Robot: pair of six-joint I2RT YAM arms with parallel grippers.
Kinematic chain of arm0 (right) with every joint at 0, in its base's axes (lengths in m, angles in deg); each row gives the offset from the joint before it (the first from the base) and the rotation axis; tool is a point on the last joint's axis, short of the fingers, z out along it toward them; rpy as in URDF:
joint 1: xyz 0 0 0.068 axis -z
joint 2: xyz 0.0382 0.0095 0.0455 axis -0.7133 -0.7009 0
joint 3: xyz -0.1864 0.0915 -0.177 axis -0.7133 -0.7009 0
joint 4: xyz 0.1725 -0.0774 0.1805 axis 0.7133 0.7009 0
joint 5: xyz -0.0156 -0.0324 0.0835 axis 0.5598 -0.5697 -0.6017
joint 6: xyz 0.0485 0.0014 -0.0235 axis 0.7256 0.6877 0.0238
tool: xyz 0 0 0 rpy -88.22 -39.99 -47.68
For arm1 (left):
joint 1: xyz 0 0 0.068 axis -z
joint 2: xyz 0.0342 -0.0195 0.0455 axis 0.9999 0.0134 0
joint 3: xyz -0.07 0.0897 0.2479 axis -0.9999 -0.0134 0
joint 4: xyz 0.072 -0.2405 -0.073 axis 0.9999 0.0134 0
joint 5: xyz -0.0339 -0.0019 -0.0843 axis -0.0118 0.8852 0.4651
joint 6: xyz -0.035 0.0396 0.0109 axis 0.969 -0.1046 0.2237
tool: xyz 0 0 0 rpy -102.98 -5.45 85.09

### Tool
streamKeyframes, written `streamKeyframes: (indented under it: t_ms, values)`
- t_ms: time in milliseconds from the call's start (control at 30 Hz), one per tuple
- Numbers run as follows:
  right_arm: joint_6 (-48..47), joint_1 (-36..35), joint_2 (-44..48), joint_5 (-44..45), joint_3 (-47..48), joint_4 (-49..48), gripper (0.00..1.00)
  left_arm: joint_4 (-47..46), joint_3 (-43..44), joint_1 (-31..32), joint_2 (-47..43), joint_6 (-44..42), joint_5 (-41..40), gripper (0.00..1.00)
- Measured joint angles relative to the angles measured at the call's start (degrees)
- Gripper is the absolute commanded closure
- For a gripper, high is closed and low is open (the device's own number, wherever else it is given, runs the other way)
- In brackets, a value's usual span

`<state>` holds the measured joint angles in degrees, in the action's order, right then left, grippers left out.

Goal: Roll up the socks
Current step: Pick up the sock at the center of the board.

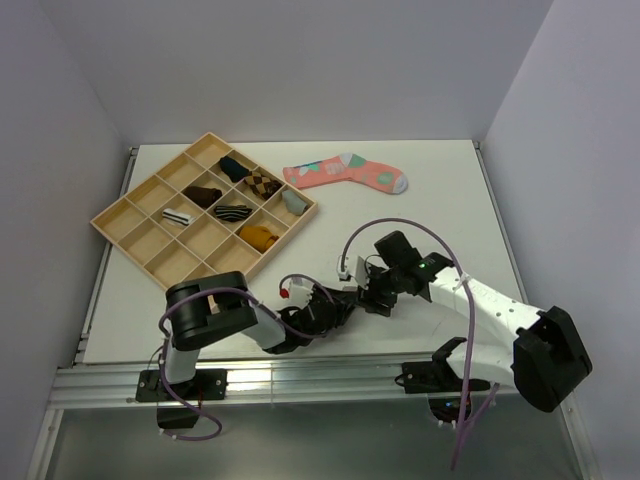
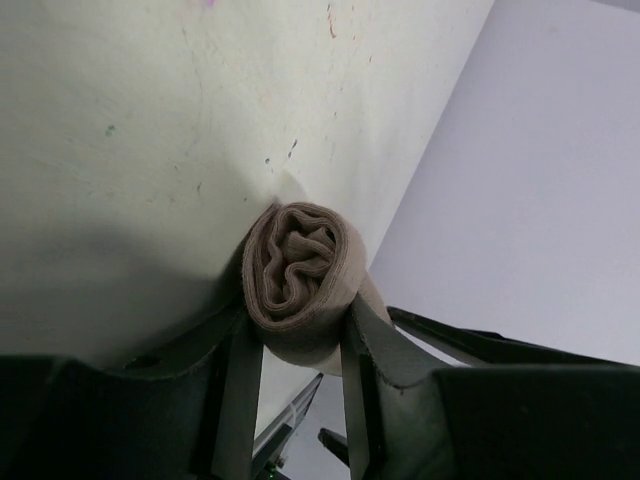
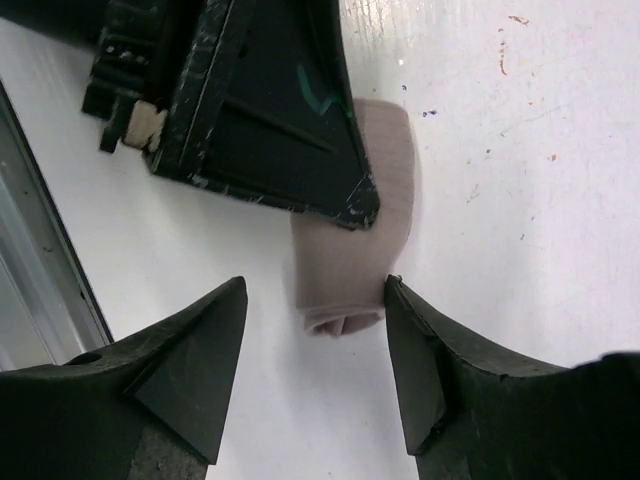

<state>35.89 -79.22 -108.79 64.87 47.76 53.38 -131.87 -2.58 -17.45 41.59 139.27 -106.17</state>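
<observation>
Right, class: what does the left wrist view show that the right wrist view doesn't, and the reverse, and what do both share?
Only the left wrist view: the spiral end of the rolled taupe sock, pinched between the left fingers. Only the right wrist view: the roll seen from its side. Both: the right fingers, spread open and holding nothing, that one roll and the white table.

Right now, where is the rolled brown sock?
Left wrist view: the rolled brown sock lies on the table near its front edge, gripped by the left claw, with the open right claw facing it.
</observation>
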Motion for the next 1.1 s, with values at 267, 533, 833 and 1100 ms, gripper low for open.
streamKeyframes:
  t_ms: [267,533,833,1100]
  values:
    - [0.85,6.43,4.48,0.92,5.88,6.67,0.32,3.37,-2.05,-3.32,-3.65,-0.24,2.36,1.0]
    - [0.81,18.08,7.45,1.31,12.46,9.77,0.31,5.44,-4.57,-9.57,-9.03,-13.25,8.35,1.0]
    - [0.44,23.65,7.32,0.09,12.46,11.5,0.31,14.62,-4.26,-15.06,-24.74,-30.18,14.21,1.0]
    - [-0.81,27.61,3.89,-2.75,13.55,12.44,0.32,31.71,-1.99,-32.09,-46.42,-42.6,16.7,1.0]
